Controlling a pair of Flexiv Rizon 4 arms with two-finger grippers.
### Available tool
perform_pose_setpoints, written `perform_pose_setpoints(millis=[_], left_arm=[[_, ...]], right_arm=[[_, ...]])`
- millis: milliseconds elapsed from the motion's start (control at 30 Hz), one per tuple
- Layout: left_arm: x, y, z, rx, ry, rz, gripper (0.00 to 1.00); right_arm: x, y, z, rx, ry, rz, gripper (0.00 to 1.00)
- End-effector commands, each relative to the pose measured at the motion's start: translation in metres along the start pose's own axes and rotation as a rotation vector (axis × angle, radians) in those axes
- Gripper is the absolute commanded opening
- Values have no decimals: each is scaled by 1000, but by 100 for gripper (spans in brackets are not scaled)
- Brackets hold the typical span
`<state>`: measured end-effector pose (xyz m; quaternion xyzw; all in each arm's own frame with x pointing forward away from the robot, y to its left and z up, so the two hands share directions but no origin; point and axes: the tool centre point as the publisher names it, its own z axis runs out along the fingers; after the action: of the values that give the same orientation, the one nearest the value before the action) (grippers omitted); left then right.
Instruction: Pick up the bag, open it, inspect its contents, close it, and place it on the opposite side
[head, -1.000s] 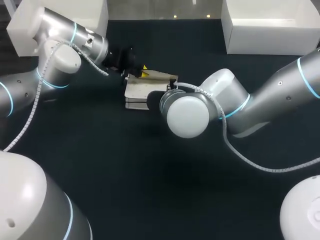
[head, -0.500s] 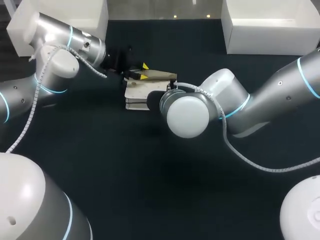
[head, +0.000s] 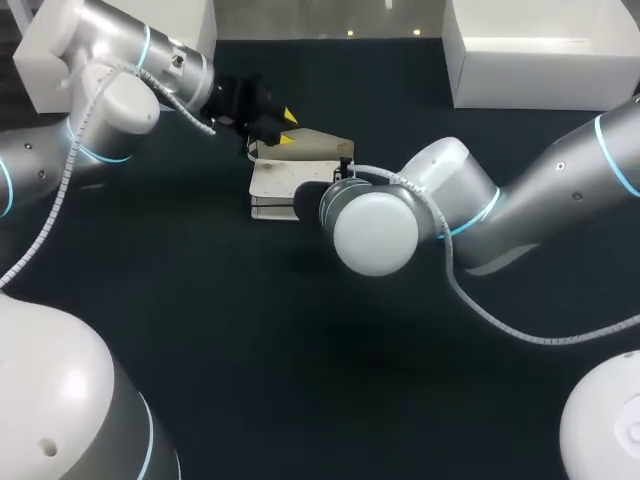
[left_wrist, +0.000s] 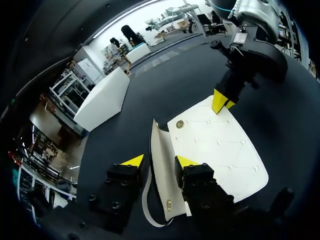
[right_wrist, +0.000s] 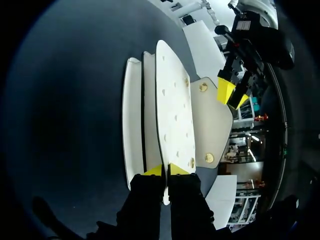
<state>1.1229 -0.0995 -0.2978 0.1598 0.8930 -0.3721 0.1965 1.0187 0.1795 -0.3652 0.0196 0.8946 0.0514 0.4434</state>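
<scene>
The right gripper (right_wrist: 165, 171) is pinching the flat white studded bag (right_wrist: 172, 115) at its edge, probably to be steadying it. The left gripper (left_wrist: 159, 161) is standing unclenched around the raised white flap (left_wrist: 161, 145), but the inside is not in view.

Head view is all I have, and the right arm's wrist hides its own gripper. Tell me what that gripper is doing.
Observer: The right gripper is shut on the edge of the bag.
Operator: Now report the left gripper and the flap.
Observer: The flap stands on edge between the open fingers of the left gripper. A gap shows beside one of them.
Operator: Check for contents.
Observer: None show. In the right wrist view the bag's layers lie close together, with nothing visible between them.
</scene>
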Motion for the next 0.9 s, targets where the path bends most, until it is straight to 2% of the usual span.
perform_pose_setpoints(millis=[33,200,267,433,533,600,667,900], left_arm=[[-11,12,7,21,21,-33,45],[-13,18,6,22,29,-64,43],[-14,19,7,21,32,-70,37],[-14,24,7,18,36,-86,34],[-14,26,7,17,38,-94,22],[-13,27,7,18,37,-95,8],[-11,28,7,17,37,-95,0],[3,23,3,26,21,-63,0]], right_arm=[[3,0,1,-2,-10,2,0],[3,0,1,-2,-10,2,0],[3,0,1,-2,-10,2,0],[3,0,1,-2,-10,2,0],[3,0,1,-2,-10,2,0],[3,0,1,-2,-10,2,0],[3,0,1,-2,-10,2,0],[3,0,1,-2,-10,2,0]])
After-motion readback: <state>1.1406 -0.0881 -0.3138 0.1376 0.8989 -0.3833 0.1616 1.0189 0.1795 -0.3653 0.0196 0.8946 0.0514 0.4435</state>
